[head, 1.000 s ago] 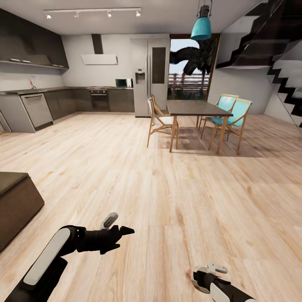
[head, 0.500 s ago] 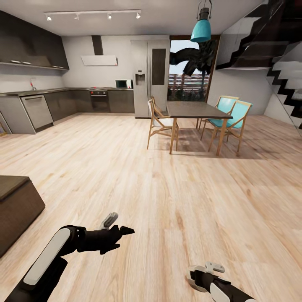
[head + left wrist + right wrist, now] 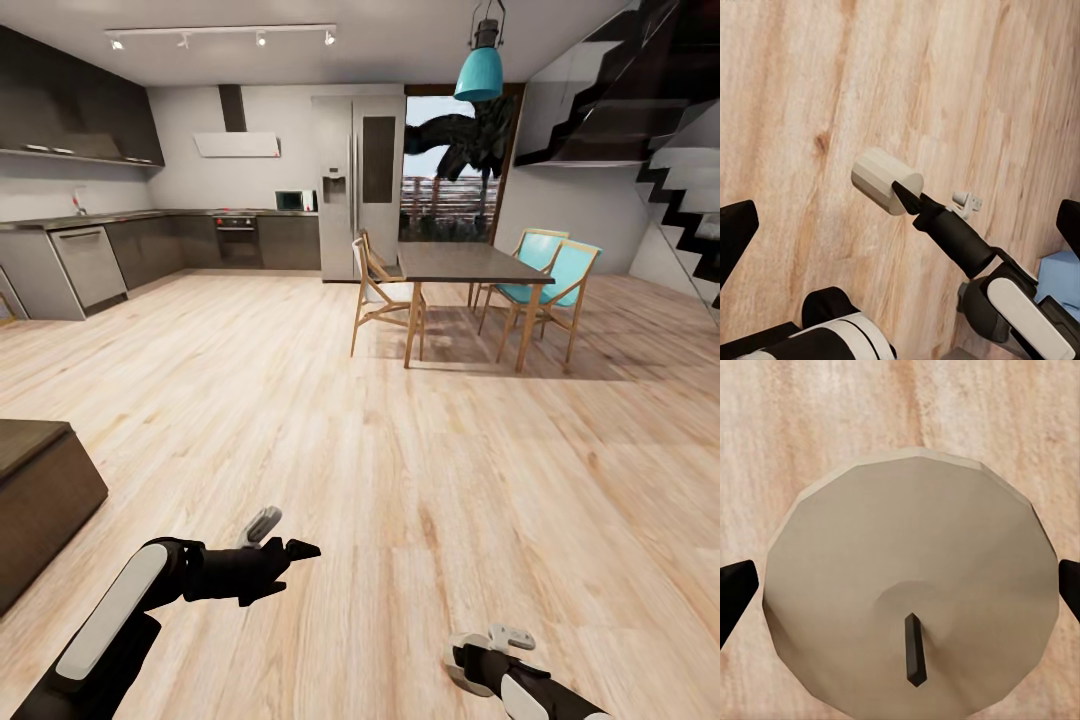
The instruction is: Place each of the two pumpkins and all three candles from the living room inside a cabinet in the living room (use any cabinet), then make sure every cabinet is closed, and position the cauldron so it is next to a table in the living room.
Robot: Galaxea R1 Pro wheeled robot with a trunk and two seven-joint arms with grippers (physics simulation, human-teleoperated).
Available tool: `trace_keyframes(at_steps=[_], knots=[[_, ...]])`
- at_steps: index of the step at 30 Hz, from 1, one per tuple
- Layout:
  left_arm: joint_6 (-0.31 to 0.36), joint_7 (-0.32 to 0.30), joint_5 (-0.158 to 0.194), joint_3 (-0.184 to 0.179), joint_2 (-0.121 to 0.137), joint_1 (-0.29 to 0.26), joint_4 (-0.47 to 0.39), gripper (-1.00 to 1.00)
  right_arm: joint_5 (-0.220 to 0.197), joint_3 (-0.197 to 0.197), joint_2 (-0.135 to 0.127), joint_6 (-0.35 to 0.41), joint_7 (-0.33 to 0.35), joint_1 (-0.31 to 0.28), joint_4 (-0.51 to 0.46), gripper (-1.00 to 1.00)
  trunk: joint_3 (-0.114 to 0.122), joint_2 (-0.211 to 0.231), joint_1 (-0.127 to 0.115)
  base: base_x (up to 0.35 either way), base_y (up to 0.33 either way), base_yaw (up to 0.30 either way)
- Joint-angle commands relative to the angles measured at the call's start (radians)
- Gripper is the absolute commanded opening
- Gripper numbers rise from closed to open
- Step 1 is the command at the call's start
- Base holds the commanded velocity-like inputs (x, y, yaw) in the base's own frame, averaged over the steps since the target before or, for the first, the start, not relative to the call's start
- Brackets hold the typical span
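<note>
Your left gripper (image 3: 295,535) is hanging low over the wooden floor (image 3: 400,450). Its jaws are standing wide open and are holding nothing. Your right gripper (image 3: 490,645) is hanging near the bottom edge of the head view. Its jaws are closing around one candle (image 3: 911,592), with a black tip at each side of it. The candle is pointing its flat top and dark wick up at the wrist camera, above the bare boards.

A low dark brown block (image 3: 40,480) is sitting at the floor's left edge, close beside your left arm. The boards ahead are lying open. Farther off, a dining table (image 3: 465,260) is standing with a wooden chair (image 3: 385,290) and two blue chairs (image 3: 560,275) around it. Behind it, a tall fridge (image 3: 358,180) is standing by the kitchen counters (image 3: 90,255). Black stairs (image 3: 680,190) are climbing at the right, and a blue lamp (image 3: 478,72) is hanging above the table.
</note>
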Motion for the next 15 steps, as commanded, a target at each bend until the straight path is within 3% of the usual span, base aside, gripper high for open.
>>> trace_keyframes(at_steps=[1, 8, 15], knots=[[-0.001, 0.01, 0.01, -0.001, 0.001, -0.001, -0.001, 1.0, -0.006, 0.007, -0.001, 0.004, -0.006, 0.0, -0.003, -1.0, -0.001, 0.0, 0.0, 0.0, 0.0, 0.0], [-0.001, 0.01, 0.01, -0.001, 0.001, -0.001, -0.001, 1.0, -0.006, 0.007, -0.001, 0.004, -0.006, 0.0, -0.003, -1.0, 0.005, 0.014, -0.008, 0.0, 0.0, -0.065], [-0.002, 0.01, 0.01, -0.001, 0.001, -0.001, -0.001, 1.0, -0.006, 0.007, -0.001, 0.004, -0.005, 0.0, -0.005, -1.0, 0.03, 0.063, -0.035, 0.0, 0.0, -0.228]])
